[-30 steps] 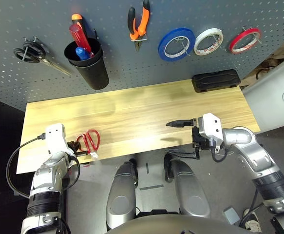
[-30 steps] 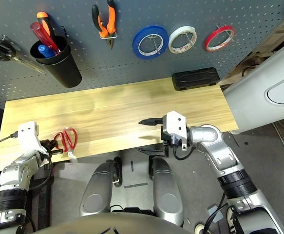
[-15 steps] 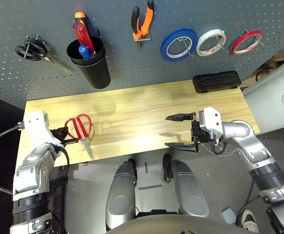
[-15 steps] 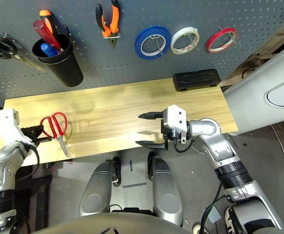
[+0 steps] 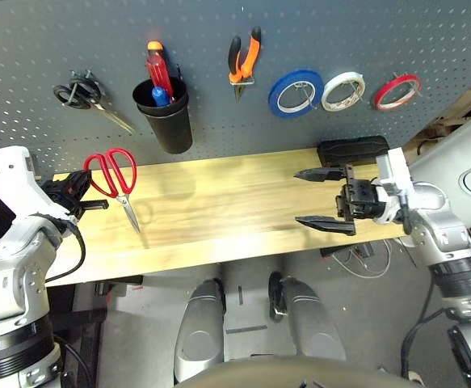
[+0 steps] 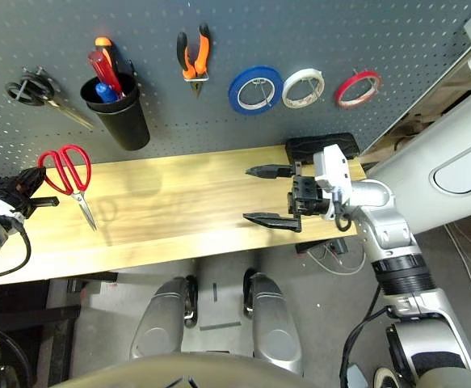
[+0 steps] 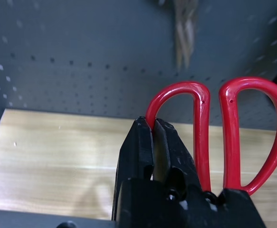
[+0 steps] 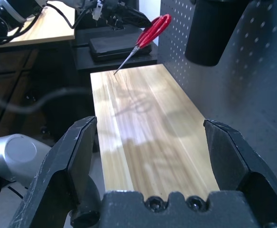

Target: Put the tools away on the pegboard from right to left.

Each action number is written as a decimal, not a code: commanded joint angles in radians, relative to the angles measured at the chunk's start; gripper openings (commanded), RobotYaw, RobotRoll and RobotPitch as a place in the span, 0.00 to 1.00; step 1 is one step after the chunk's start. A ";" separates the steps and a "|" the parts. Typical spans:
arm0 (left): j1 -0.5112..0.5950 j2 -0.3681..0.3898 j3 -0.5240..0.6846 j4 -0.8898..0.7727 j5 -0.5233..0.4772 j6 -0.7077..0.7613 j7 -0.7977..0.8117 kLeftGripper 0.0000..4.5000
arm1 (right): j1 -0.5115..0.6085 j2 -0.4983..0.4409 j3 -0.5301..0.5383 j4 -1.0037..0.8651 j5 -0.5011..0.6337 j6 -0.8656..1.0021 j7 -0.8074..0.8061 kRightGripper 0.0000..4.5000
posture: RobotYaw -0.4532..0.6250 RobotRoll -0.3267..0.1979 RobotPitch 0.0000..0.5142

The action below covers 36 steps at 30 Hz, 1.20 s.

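Pegboard [image 5: 219, 121] behind; red-handled scissors [image 5: 115, 179] hang above table's [image 5: 219, 218] left edge.

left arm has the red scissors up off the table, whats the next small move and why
Probably carry the red-handled scissors up toward the dark grey pegboard, to a free spot at its left end. The left end effector is shut on one handle loop, the blades hang clear of the wooden table, and the other tools already hang.

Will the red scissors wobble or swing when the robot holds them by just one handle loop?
Probably a little. The left gripper pinches only one loop of the red scissors, so the blades hang down and may swing. The scissors look stiff, not floppy. The smooth plastic loop could slip between the fingers.
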State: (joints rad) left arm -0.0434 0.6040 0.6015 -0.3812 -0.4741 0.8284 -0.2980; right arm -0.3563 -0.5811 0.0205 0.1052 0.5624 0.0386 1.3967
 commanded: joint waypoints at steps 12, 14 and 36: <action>0.026 0.039 0.216 -0.065 -0.258 -0.007 -0.102 0.00 | -0.067 -0.101 -0.153 0.044 0.120 0.156 0.077 1.00 | 0.55 0.62 0.11; 0.006 0.037 0.208 -0.052 -0.244 -0.039 -0.088 0.00 | -0.080 -0.106 -0.161 0.058 0.118 0.155 0.093 1.00 | 0.55 0.62 0.10; -0.255 -0.028 -0.078 0.354 0.079 -0.404 0.076 0.00 | -0.039 -0.086 -0.171 -0.035 0.122 0.188 0.049 1.00 | 0.48 0.62 0.12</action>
State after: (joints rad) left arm -0.2776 0.5843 0.5307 -0.0636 -0.4278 0.4683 -0.2454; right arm -0.4073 -0.6655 -0.1333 0.0992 0.6703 0.2159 1.4510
